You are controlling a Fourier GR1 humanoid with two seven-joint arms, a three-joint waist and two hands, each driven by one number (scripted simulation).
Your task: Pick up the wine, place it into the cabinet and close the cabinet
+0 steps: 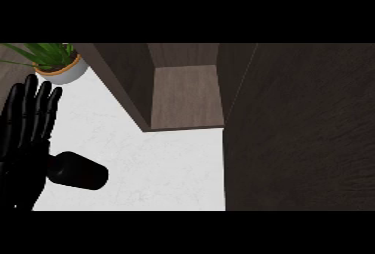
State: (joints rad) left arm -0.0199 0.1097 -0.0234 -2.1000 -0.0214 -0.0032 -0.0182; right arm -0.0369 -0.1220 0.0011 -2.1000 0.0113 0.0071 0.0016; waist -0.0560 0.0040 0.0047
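The wine bottle (79, 171) is seen low at the left of the head view, on the white counter (168, 168). It appears as a dark, rounded shape, viewed steeply from above, with its narrower end turned toward the left. That end is met by the edge of the left hand (22, 144); whether the two actually touch cannot be told, since both are black and merge there. The left hand is held flat and fully spread, with its fingers straight and pointing toward the top of the view. Nothing is grasped by it.

The cabinet (187, 96) is found beyond the bottle, up and to the right, well apart from it. It stands open, and a bare, lighter wooden floor is shown inside between dark side walls. The bottle is outside it.

The whole right side of the view is filled by a broad dark wood panel (307, 129), which adjoins the cabinet's opening.

At the top left corner, a green plant (45, 53) is set in a white pot (67, 73) on the counter, just above the fingertips of the hand.
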